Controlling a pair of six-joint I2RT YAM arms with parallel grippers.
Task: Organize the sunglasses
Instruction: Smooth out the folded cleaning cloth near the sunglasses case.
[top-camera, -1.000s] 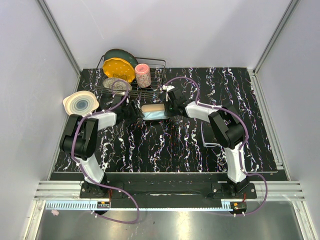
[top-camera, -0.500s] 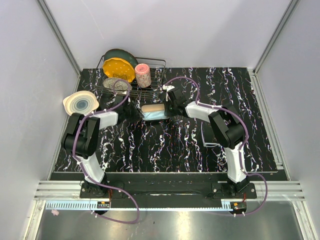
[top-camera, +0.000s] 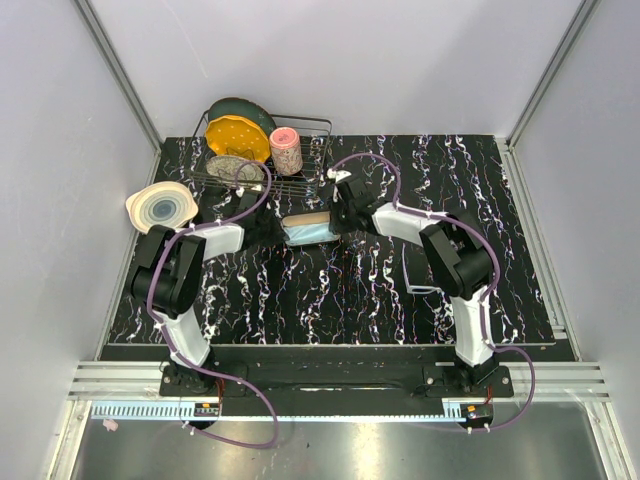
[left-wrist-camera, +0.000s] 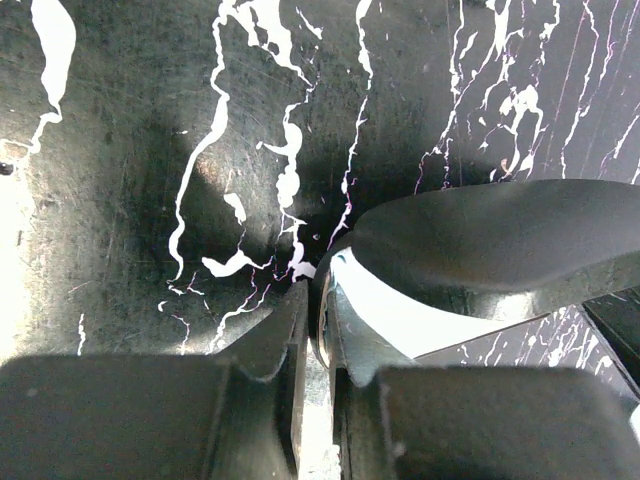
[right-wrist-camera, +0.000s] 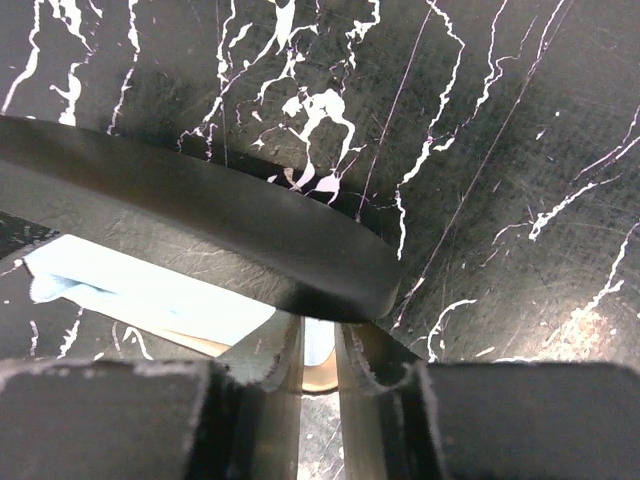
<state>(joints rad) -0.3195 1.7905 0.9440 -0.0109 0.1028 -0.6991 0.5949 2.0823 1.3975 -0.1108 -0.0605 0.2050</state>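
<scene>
A black table (top-camera: 340, 300) veined with white filled the top view, a wire dish rack (top-camera: 318, 122) at its far left holding a yellow plate (top-camera: 238, 138) and a pink cup (top-camera: 286, 150). At mid-table the two arms met at a black glasses case (left-wrist-camera: 480, 245), partly open, with a light-blue cloth (right-wrist-camera: 140, 295) inside. The left gripper (left-wrist-camera: 315, 300) sat at the case's left end and the right gripper (right-wrist-camera: 318, 330) at its right end. Each had its jaws drawn to a narrow slit against the shell, and it could not be told whether either pinched it. The sunglasses (top-camera: 420, 272) lay on the table beside the right arm, well apart from the case.
</scene>
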